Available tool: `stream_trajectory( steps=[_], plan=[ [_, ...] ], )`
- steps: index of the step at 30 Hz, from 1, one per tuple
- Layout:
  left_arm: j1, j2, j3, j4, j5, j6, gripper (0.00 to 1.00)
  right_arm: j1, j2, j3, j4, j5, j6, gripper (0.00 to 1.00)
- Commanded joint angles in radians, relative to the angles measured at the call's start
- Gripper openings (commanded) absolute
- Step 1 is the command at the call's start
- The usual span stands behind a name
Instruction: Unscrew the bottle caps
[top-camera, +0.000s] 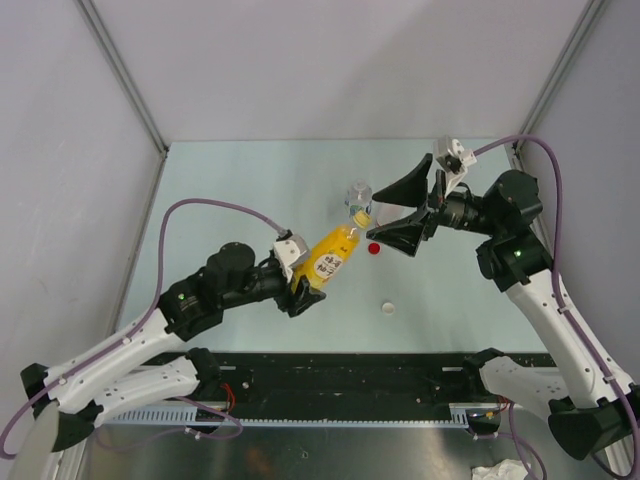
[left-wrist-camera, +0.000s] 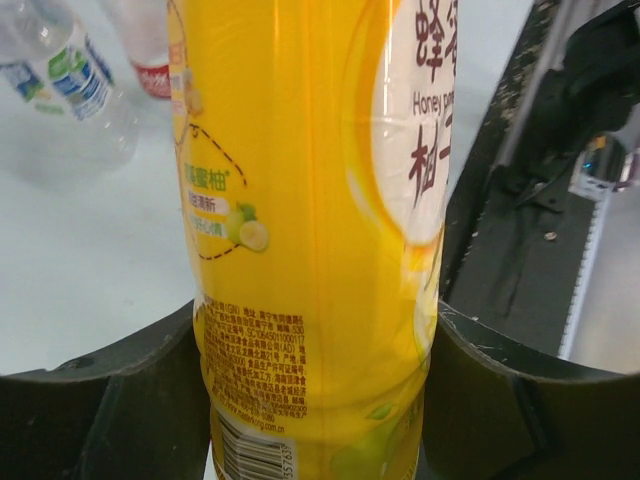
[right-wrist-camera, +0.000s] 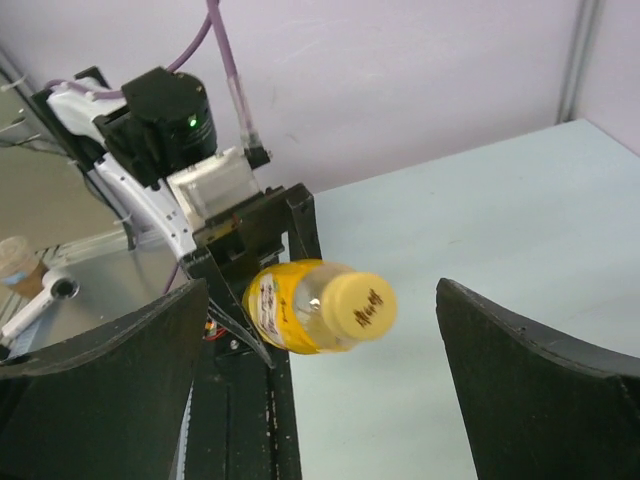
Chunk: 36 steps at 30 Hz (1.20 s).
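Note:
My left gripper (top-camera: 303, 288) is shut on the lower body of the bottle of orange-yellow liquid (top-camera: 328, 257), holding it tilted above the table. In the left wrist view the bottle (left-wrist-camera: 310, 230) fills the gap between both fingers (left-wrist-camera: 100, 400). Its yellow cap (top-camera: 362, 216) sits on the neck and points at my right gripper (top-camera: 398, 212). That gripper stands wide open, with the yellow cap (right-wrist-camera: 355, 300) just beyond its fingertips (right-wrist-camera: 540, 390) and touching neither. A red cap (top-camera: 374, 249) and a white cap (top-camera: 388, 308) lie loose on the table.
A clear bottle (top-camera: 357, 194) stands just behind the yellow cap. The left wrist view shows a clear bottle with a blue-green label (left-wrist-camera: 62, 80) and one with a red label (left-wrist-camera: 150, 60). A black rail (top-camera: 350, 375) runs along the near table edge.

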Motion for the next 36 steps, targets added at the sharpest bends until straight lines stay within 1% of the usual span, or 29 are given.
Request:
stream_trajectory(
  steps=[1,4,8,16,18,24,28,32,36],
  plan=[
    [-0.014,0.034,0.074,-0.059,-0.157,0.054,0.00,-0.031,0.005,0.011,0.006,0.082,0.067,0.99],
    [-0.045,0.038,0.086,-0.077,-0.281,0.073,0.00,-0.070,0.041,0.011,0.024,0.075,0.161,0.99],
    [-0.097,0.047,0.093,-0.099,-0.450,0.098,0.00,-0.110,0.108,0.012,0.056,0.023,0.269,0.99],
    [-0.241,0.119,0.104,-0.143,-0.754,0.146,0.00,-0.108,0.198,0.011,0.019,0.000,0.318,0.99],
    [-0.269,0.138,0.106,-0.147,-0.817,0.155,0.00,-0.105,0.223,0.011,-0.003,-0.016,0.322,0.97],
    [-0.310,0.189,0.115,-0.155,-0.885,0.174,0.00,-0.095,0.286,0.012,-0.098,-0.059,0.305,0.83],
    [-0.320,0.208,0.117,-0.158,-0.905,0.182,0.00,-0.103,0.295,0.011,-0.162,-0.063,0.270,0.80],
    [-0.325,0.220,0.116,-0.162,-0.916,0.182,0.00,-0.099,0.303,0.012,-0.186,-0.087,0.254,0.75],
    [-0.328,0.229,0.120,-0.164,-0.929,0.182,0.00,-0.085,0.312,0.011,-0.223,-0.108,0.223,0.73]
  ],
)
